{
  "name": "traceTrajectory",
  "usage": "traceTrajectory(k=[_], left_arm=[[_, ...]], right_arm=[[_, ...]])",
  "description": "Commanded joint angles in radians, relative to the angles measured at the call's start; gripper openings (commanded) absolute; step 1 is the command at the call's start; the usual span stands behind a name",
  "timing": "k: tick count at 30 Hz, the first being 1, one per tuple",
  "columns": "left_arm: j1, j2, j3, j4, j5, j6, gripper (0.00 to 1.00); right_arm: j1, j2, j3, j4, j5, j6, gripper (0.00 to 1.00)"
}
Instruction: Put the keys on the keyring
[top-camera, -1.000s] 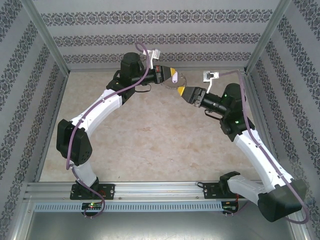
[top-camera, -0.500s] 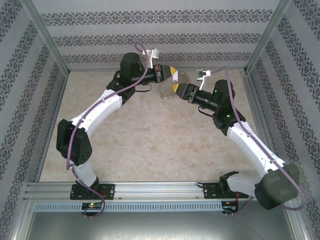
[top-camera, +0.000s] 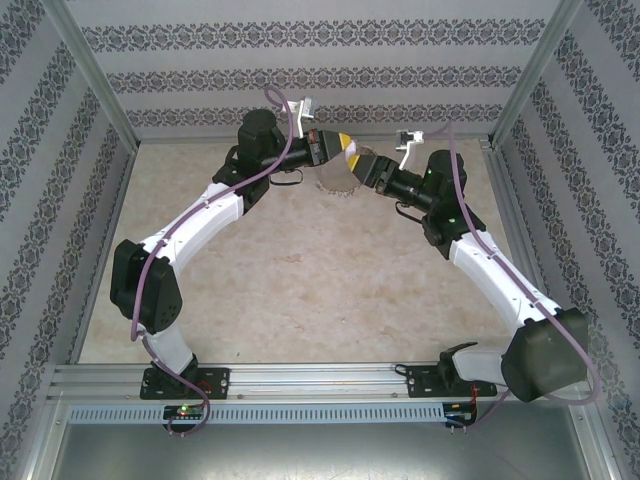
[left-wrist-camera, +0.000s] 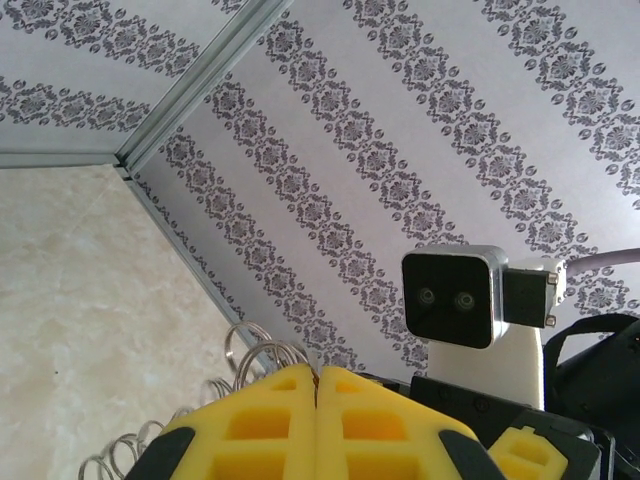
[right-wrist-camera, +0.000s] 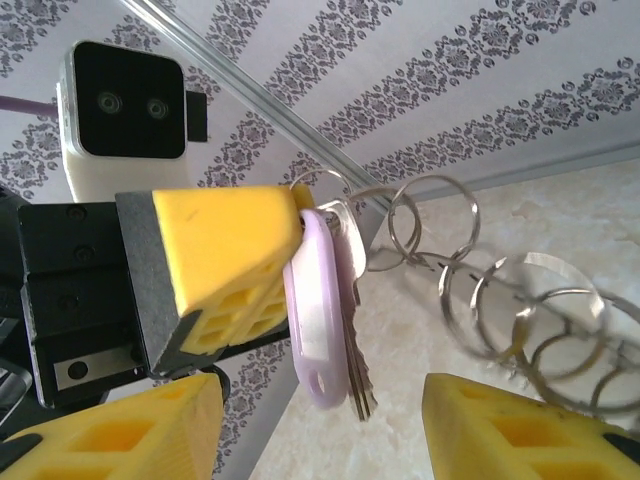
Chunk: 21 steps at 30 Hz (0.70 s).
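Gripping one keyring (top-camera: 336, 184), left end effector (left-wrist-camera: 316, 400) dangles one lilac tag (right-wrist-camera: 318, 310).

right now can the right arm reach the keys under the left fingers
Likely yes: the right fingers stand open, and the keys dangle with a lilac tag off the keyring pinched in the left fingers, just ahead of that gap, nothing between.

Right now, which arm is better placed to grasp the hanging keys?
Right. The right gripper is open, and the keys and the lilac tag hang just ahead of its jaws. The left gripper is shut on the keyring, so it is not free.
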Motion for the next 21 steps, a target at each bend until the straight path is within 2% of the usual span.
traceTrajectory(k=[1,10,16,21], left_arm=[[-0.002,-0.052,-0.002,0.103,0.022,-0.021,0.0],[-0.008,-0.05,-0.012,0.118,0.023,-0.027,0.0],[-0.015,-0.049,-0.017,0.134,0.023,-0.036,0.0],[-0.015,-0.05,-0.022,0.139,0.022,-0.039,0.0]], right_arm=[[-0.011,0.009,0.043,0.067,-0.014,0.013,0.54],[-0.01,0.028,0.06,0.09,-0.034,0.022,0.44],[-0.011,0.047,0.069,0.116,-0.048,0.039,0.32],[-0.013,0.053,0.072,0.127,-0.057,0.045,0.13]])
